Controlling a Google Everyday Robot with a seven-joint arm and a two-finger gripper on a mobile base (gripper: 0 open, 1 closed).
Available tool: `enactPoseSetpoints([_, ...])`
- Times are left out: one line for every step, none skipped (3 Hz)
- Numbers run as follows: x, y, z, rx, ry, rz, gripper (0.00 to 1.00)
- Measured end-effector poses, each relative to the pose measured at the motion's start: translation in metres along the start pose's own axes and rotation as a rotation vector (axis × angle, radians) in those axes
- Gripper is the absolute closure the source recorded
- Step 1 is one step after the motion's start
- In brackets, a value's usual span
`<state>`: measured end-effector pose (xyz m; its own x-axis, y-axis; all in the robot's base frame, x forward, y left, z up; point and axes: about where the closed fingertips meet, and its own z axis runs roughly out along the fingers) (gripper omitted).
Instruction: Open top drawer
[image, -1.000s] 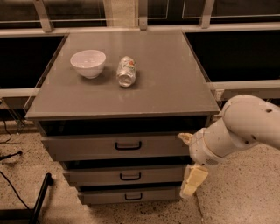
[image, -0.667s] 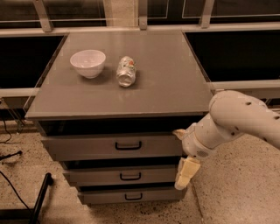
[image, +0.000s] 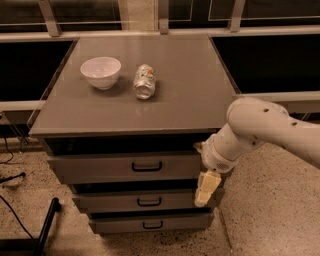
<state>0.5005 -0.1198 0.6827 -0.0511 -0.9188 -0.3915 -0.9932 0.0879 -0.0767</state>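
The claw (image: 201, 168) hangs spread open and empty against the far end of the top drawer (image: 100, 169), which looks shut just under the desk (image: 175, 95), so its level black handle (image: 146, 166) lies sideways from the claw, at the front's centre.

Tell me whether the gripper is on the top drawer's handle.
No, the gripper sits at the top drawer's right end, clear of its central handle.

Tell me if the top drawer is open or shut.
Shut, it seems: the top drawer front sits back under the tabletop, no inside showing. The gripper hangs at its right end, off the handle.
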Motion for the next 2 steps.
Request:
enactPoseSetpoints([0.0030,0.0076,-0.0031,0.017,0.002,0.007,0.00])
enactPoseSetpoints([0.0001,0.0085,-0.0079,0.043,0.012,-0.016,0.00])
